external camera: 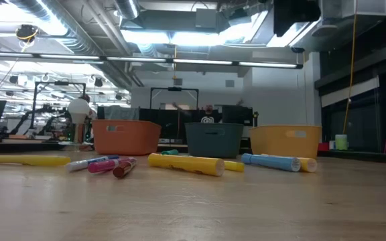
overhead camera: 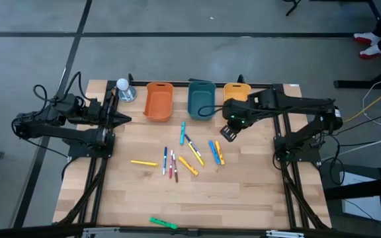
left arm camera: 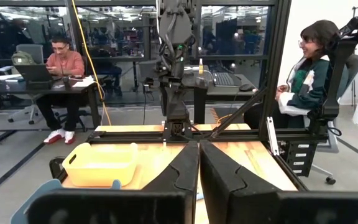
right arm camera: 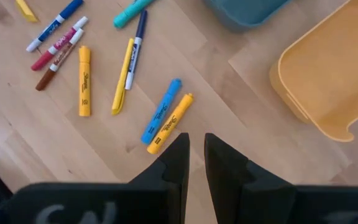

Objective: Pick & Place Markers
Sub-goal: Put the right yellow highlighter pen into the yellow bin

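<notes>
1. The right claw (overhead camera: 228, 133) is hovering above the surface (overhead camera: 243, 192), just in front of the yellow bin (overhead camera: 236, 91) and near the right end of the marker scatter. In its wrist view its fingers (right arm camera: 174, 163) are standing a narrow slit apart with nothing between them.
2. The left claw (overhead camera: 126, 119) is waiting at the left edge of the surface, near the white ball (overhead camera: 122, 84) on its metal stand. Its fingers (left arm camera: 182, 171) are pressed together and holding nothing.
3. The markers (overhead camera: 184, 155) are lying loose on the middle of the surface, in front of the three bins; none is in a bin as far as the pictures are showing.
4. Nearest the right claw, a blue marker (right arm camera: 161, 111) and a yellow marker (right arm camera: 170, 123) are lying side by side, touching.
5. Farther left, a yellow highlighter (right arm camera: 84, 81) is lying alone, and a yellow pen (right arm camera: 123, 75) is resting beside a dark blue one (right arm camera: 136, 40).
6. A teal marker (overhead camera: 182, 129) is lying closest to the teal bin (overhead camera: 201, 99).
7. One yellow marker (overhead camera: 143, 162) is lying apart at the left of the group.
8. The orange bin (overhead camera: 158, 101) is standing left of the teal bin.
9. A green stick (overhead camera: 163, 223) is lying near the front edge, well apart from the markers.
10. Two seated people (left arm camera: 64, 59) are showing in the room beyond.
</notes>
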